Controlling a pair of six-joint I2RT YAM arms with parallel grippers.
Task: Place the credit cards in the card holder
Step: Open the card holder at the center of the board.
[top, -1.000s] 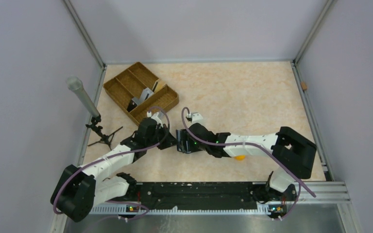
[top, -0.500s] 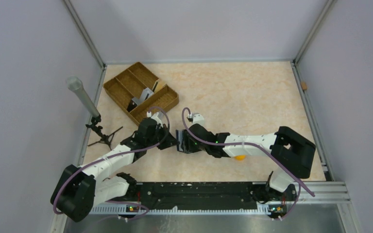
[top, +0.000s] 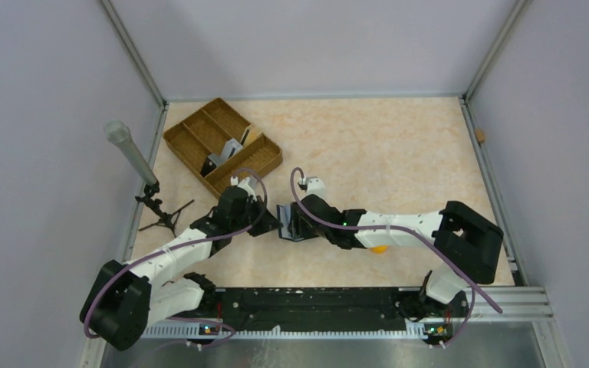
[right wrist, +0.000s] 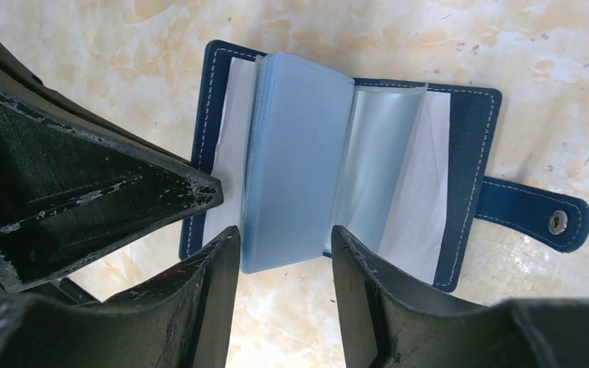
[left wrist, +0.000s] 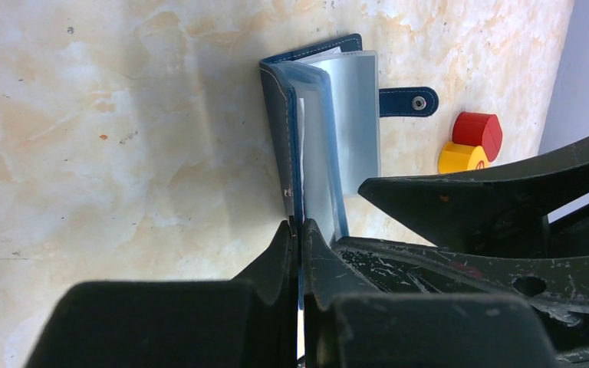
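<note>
Nearest the arms' bases at 6 o'clock, both grippers are meeting over the card holder (right wrist: 472, 130), which is being held open above the marble-patterned table (top: 383, 146), short of its middle. The left gripper (left wrist: 299, 228) is pinching a thin leaf at the holder's edge, jaws fully shut on it. The right gripper (right wrist: 284, 239) is straddling the stack of clear sleeves (right wrist: 299, 153), jaws standing apart at the stack's sides with no squeeze showing. The snap tab (right wrist: 537, 215) is lying undone at 3 o'clock of the holder in the right wrist view. No card is showing in any sleeve, so the task is looking barely begun: the holder is opened and all the loading is left. Farther out at 11 o'clock, the credit cards (top: 226, 152) seem to be waiting as grey slips in the brown woven tray (top: 175, 142), well apart. The fingers are crowding each other closely, while bare table is spreading from 12 to 3 o'clock.
</note>
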